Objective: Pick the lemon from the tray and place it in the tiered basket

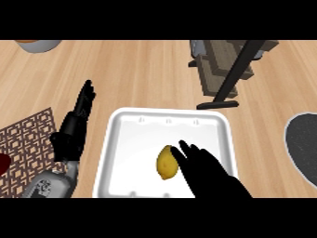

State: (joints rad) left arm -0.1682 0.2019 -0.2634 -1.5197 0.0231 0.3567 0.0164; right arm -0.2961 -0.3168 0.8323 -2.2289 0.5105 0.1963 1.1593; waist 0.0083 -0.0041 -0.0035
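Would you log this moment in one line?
lemon in tray; right hand open beside lemon; left hand open, resting; tiered basket beyond tray

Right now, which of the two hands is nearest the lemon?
The right hand, its straight fingers over the white tray right beside the lemon. The left hand stands outside the tray, to its left.

Open path: bare wooden counter (pixel 147 79) between white rectangular tray (pixel 136 139) and brown tiered basket (pixel 215 76)
Obstacle: slanted black post (pixel 238 69), foot near tray's far corner
Left flank: black left hand (pixel 71 132)
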